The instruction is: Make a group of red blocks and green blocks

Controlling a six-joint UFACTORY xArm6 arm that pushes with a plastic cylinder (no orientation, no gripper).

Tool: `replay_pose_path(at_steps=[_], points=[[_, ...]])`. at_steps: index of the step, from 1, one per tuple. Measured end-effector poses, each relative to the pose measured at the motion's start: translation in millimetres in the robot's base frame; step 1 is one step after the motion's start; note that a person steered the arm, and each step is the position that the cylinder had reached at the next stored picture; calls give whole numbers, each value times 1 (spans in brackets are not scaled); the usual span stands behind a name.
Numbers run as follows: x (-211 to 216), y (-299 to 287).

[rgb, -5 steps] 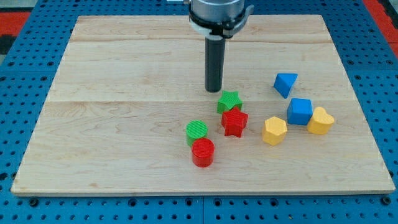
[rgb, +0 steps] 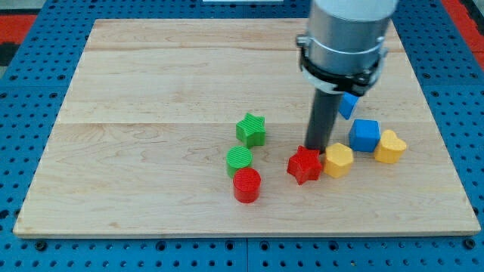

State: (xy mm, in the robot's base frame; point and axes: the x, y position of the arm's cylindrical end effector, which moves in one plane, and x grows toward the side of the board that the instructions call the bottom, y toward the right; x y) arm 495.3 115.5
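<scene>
my tip: (rgb: 318, 150) dark rod's end (no fingers to open or shut) touching the red plastic star block (rgb: 305, 165), beside the yellow block (rgb: 338, 159)
green star block: (rgb: 250, 129) above the green cylinder (rgb: 239, 159)
red cylinder: (rgb: 246, 184) touching the green cylinder

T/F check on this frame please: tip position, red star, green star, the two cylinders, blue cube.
1. My tip sits at the red star, on its upper right. True.
2. The green star touches the red star. False: they are apart.
3. The green cylinder and red cylinder sit together. True.
4. The blue cube lies at the view's left. False: it is on the right, beside the yellow heart.
</scene>
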Motion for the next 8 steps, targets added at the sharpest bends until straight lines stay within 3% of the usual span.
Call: replay_pose_path(at_steps=[1, 2, 4, 5, 7, 8], points=[[25, 29], [24, 7], [-1, -93], [-4, -81], [-2, 15], [-2, 22]])
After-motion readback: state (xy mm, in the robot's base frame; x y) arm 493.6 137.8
